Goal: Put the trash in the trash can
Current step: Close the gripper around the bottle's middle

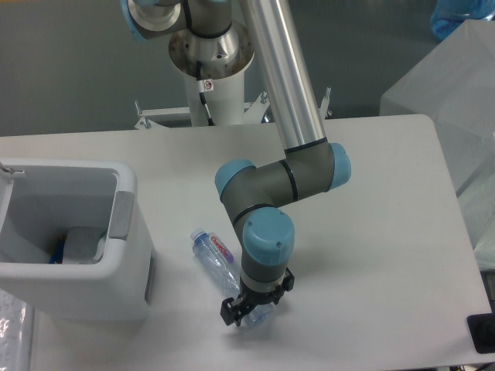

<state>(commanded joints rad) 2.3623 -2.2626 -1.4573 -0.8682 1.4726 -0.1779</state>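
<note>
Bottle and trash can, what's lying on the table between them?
Nothing: the camera view shows bare table between the bottle and the trash can.

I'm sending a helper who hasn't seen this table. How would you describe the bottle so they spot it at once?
Start at the white bin on the table's left side. Just right of it, the bottle lies flat on the table, with the gripper over its near end. It is clear and crushed, with a blue cap and pink-red label.

Silver tube arm (pixel 282 73), grey joints, light-blue caps, black hand (pixel 246 309), white pedestal base.
</note>
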